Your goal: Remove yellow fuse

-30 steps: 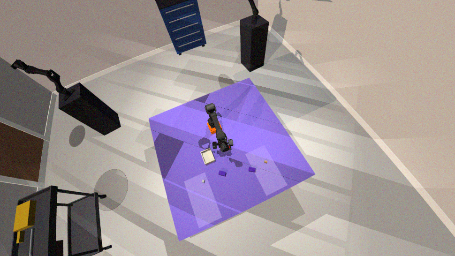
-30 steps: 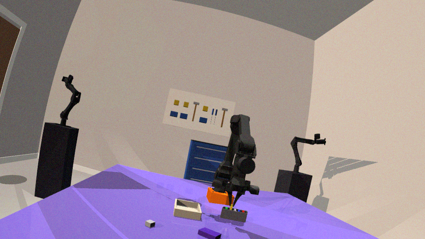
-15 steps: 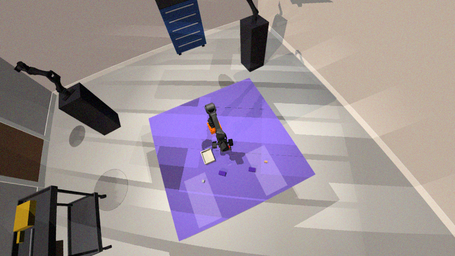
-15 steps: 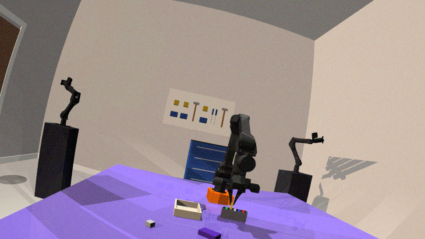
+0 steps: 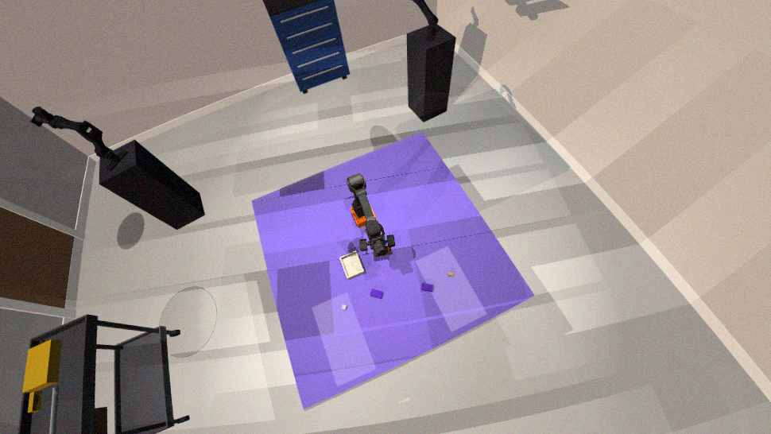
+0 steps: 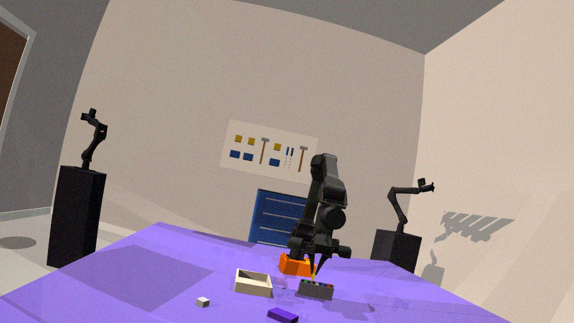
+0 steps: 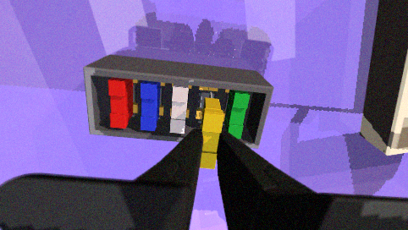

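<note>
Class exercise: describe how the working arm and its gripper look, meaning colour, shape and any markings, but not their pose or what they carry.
The arm is dark grey to black, built of blocky links with rounded joint housings, on an orange base. The gripper has two plain black fingers tapering to narrow tips. No cables or markings are visible.
</note>
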